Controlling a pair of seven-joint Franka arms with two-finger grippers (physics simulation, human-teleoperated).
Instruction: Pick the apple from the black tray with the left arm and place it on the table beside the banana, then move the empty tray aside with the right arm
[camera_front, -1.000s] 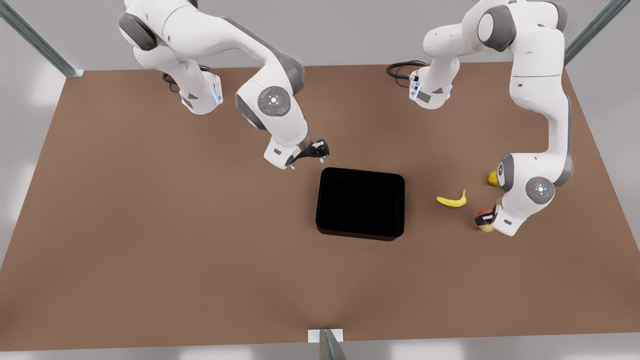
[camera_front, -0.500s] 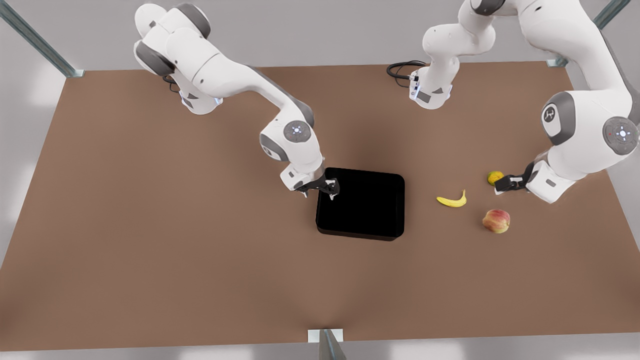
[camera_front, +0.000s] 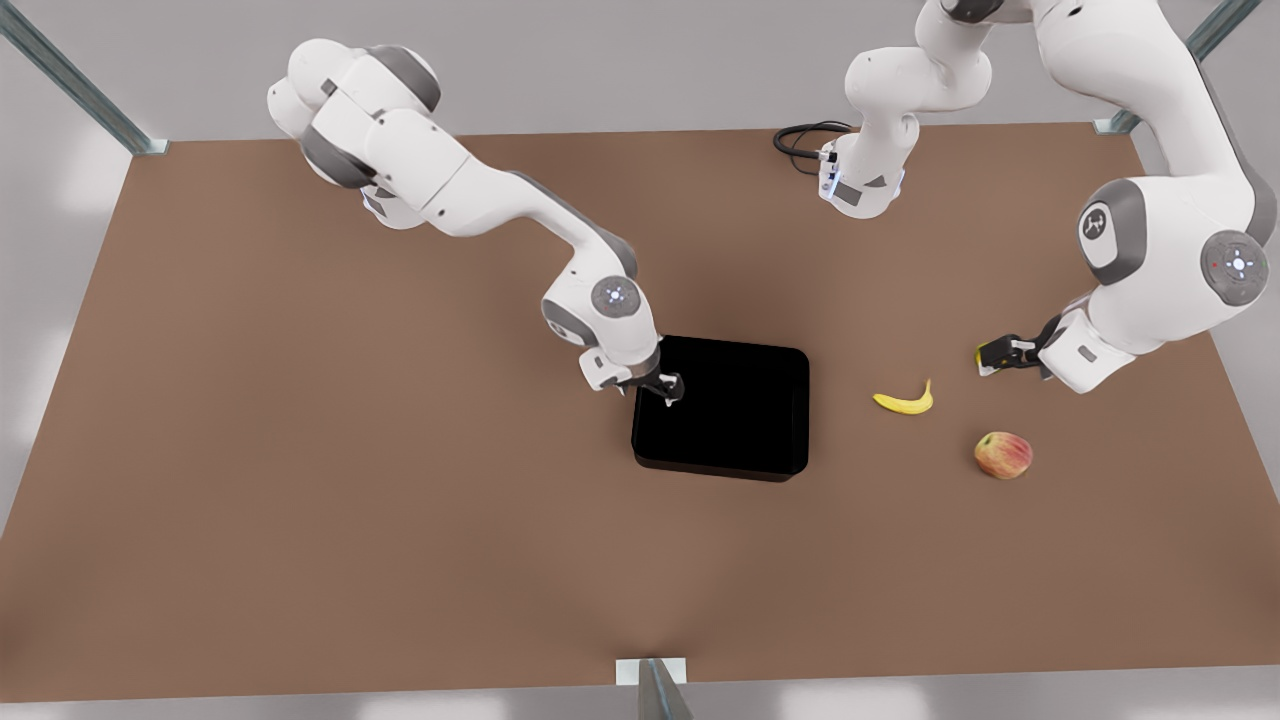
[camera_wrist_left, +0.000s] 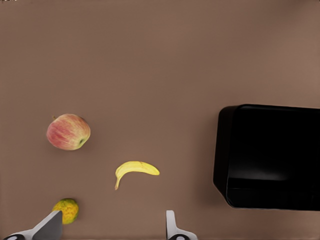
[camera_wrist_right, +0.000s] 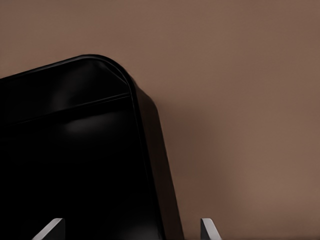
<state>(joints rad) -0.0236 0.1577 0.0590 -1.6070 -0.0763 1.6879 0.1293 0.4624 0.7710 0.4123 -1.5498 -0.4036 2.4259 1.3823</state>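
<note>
Spread wide and empty, the right gripper (camera_front: 668, 389) hung over the black tray (camera_front: 722, 407) at its edge toward the front view's left, its two fingertips (camera_wrist_right: 50, 229) straddling the rim near a rounded corner in the right wrist view, with no contact yet visible. Across the table (camera_front: 300, 450), the left gripper (camera_front: 992, 352) hovered with its fingers parted and nothing between them, close above the small yellow-orange fruit (camera_wrist_left: 66, 210), waiting clear of the work. Already set down, the apple (camera_front: 1003, 455) lay on the bare wood near the banana (camera_front: 906, 401), apart from it and on the side away from the tray; the tray itself held nothing. By the look of it, the placing was done and the tray's removal was the step in hand. To do it well, the right arm would probably need to descend until one finger sat inside the low rim and one outside, close firmly on that glossy wall, then draw the tray toward the front view's left, away from the fruit, keeping it level so it slid rather than tipped.
</note>
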